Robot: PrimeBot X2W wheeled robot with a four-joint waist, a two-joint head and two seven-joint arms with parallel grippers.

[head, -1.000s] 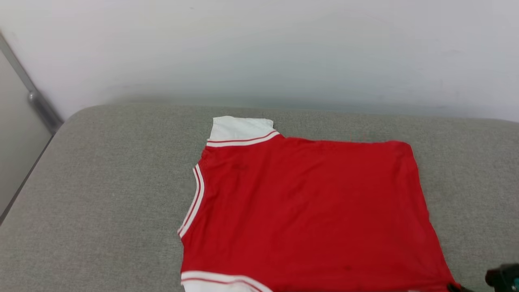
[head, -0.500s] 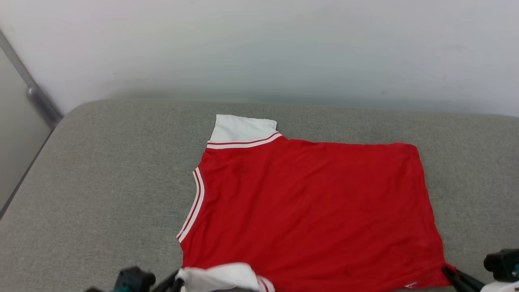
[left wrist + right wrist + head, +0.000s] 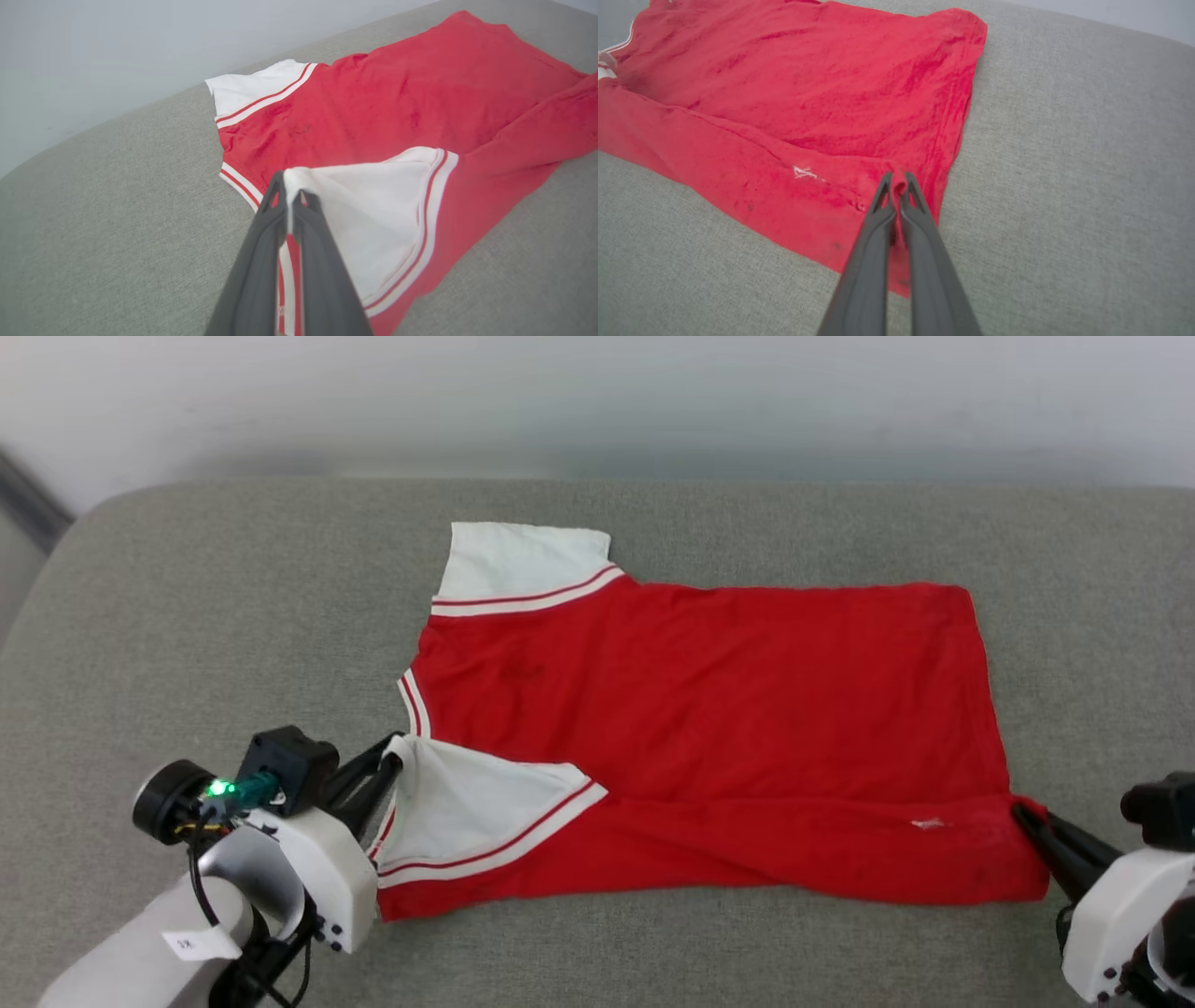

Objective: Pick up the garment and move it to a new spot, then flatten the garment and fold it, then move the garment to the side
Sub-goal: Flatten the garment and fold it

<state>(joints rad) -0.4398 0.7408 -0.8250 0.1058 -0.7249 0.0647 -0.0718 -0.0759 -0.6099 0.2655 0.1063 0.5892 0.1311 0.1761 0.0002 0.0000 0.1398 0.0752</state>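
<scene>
Clamping the garment (image 3: 709,691), left end effector (image 3: 400,762) and right end effector (image 3: 1019,812) hide the pinched edges.

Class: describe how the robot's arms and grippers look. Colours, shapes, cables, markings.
The left gripper and right gripper each have two long dark grey fingers, tapering, with triangular cut-outs near the tips. Both wrists wear white housings. The left forearm is pale grey with a white label, black cables and a green light.

On garment (image 3: 709,709) — tiny white mark (image 3: 926,823), illegible
</scene>
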